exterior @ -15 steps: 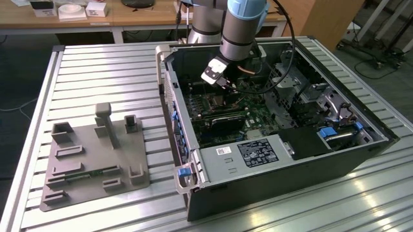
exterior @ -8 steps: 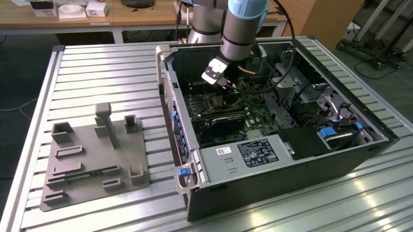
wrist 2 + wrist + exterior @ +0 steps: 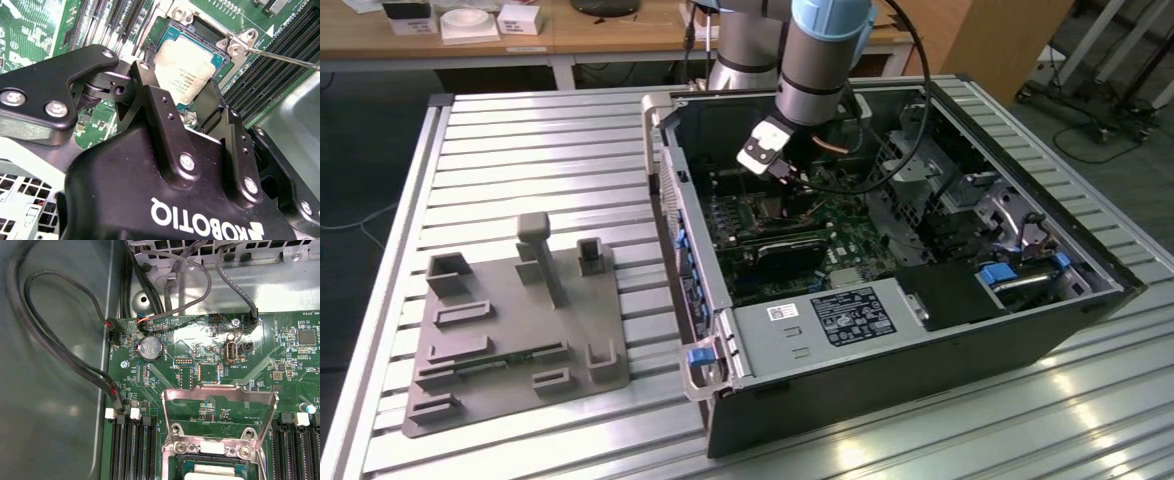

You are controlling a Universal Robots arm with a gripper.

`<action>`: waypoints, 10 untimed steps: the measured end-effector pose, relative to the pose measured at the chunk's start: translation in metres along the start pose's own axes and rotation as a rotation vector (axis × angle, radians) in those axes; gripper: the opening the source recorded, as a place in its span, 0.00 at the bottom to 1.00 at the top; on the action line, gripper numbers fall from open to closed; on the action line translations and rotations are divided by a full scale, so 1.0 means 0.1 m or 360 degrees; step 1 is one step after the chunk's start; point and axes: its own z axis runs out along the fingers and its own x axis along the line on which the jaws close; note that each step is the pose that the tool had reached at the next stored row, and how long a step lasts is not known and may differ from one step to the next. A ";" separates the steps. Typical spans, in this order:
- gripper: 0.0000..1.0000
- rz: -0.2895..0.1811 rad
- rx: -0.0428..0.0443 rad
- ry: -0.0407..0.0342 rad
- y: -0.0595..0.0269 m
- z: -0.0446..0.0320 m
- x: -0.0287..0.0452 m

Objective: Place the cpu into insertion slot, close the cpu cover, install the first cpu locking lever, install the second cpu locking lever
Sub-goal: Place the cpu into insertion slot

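Right now the end effector [image 3: 176,82] is down inside the computer case [image 3: 1014,340], directly over the insertion slot [image 3: 205,30]. Cannot tell if it grips anything or is clear. The cpu [image 3: 186,62] lies flat in the slot, straight ahead of the end effector and right at its tip. The cpu cover [image 3: 220,391] stands flipped up beyond the slot, not closed. A lever rod [image 3: 285,57] is swung out beside the slot. The case sits on the slatted counter [image 3: 520,150].
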 end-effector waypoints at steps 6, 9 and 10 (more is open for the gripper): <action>0.55 0.0000 -0.0002 0.0004 0.005 0.008 0.006; 0.61 0.0000 -0.0001 0.0002 0.004 0.005 0.004; 0.61 0.0000 -0.0001 0.0002 0.004 0.004 0.004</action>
